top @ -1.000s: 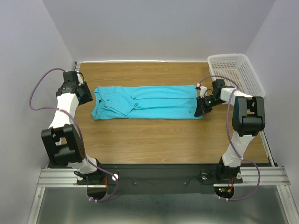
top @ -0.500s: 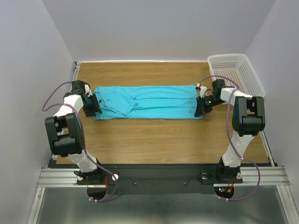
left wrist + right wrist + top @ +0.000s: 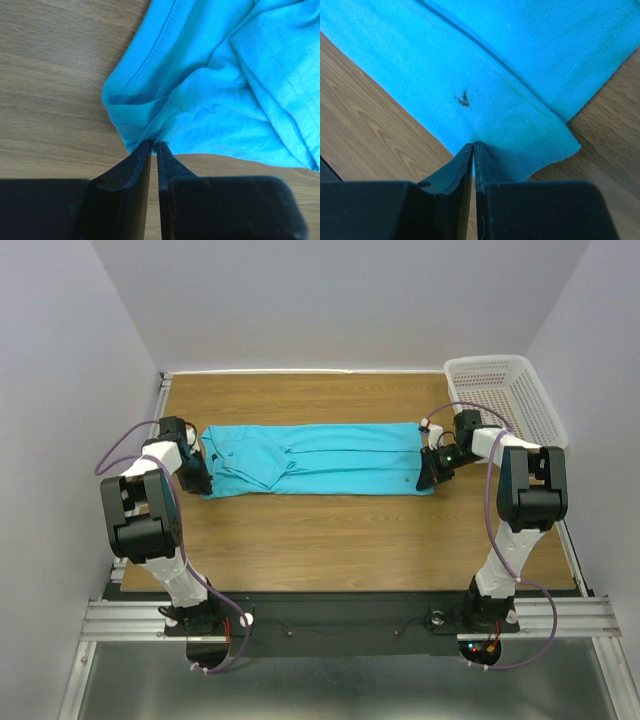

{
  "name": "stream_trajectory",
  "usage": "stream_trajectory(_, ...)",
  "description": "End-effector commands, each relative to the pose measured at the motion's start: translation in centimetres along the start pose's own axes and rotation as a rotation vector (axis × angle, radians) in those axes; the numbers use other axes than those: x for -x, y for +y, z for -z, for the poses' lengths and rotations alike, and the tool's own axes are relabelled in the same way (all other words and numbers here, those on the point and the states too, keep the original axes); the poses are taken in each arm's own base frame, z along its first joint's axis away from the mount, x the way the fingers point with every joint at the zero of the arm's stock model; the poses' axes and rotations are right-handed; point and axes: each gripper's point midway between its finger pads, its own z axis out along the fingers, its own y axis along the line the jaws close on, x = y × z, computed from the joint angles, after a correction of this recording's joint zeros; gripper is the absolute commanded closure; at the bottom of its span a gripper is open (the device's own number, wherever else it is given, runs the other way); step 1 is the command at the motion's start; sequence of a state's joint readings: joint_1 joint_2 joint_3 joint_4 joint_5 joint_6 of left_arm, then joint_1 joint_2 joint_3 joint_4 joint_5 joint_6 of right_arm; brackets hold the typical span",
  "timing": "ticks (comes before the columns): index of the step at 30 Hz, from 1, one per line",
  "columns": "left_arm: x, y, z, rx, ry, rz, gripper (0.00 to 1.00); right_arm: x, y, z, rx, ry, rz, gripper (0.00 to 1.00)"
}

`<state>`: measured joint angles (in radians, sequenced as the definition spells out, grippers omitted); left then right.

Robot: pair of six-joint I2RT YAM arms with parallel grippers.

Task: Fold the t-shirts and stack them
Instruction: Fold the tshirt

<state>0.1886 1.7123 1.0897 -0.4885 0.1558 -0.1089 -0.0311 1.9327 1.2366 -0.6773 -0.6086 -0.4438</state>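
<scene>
Seen from above, two black-and-white robot arms rise from a metal rail at the near edge of a wooden table, the left arm on the left and the right arm on the right. Each arm reaches forward and bends inward toward one end of a single turquoise-blue t-shirt. The t-shirt lies across the middle of the table as a long band folded lengthwise, running from left to right. The left gripper sits low at the near corner of the shirt's left end. Its two black fingers are drawn together, with only a thin slit between them, and their tips pinch the edge of the cloth. The fabric there is bunched into soft overlapping folds with stitched seams. The right gripper is at the near corner of the right end, its fingers likewise pressed together on the hem. That end lies flat and smooth, with a crease running along it and a small dark mark just beyond the fingertips. Farther back, at the table's far right corner, stands a white perforated plastic basket, apart from the shirt. Pale walls close in the table on the far side.
</scene>
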Motion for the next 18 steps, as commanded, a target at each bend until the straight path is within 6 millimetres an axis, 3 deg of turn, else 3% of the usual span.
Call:
stream_trajectory(1,0.9,0.1,0.3,0.025,-0.010,-0.037,0.79,-0.6,-2.6,-0.4,-0.111,0.043,0.034,0.88)
stream_trajectory(3,0.9,0.2,0.1,0.034,-0.005,-0.047,0.86,-0.5,-2.6,-0.4,-0.113,0.043,0.032,0.88)
stream_trajectory(5,1.3,0.2,0.3,0.038,-0.008,-0.055,1.00,-0.5,-2.6,-0.4,-0.111,0.043,0.034,0.88)
stream_trajectory(13,5.2,1.3,2.9,0.165,-0.093,-0.100,1.00,-0.6,-2.6,-0.4,-0.114,0.046,0.033,0.88)
stream_trajectory(18,5.6,0.8,1.6,0.182,-0.059,-0.129,1.00,-0.8,-2.8,-0.6,-0.116,0.054,0.030,0.88)
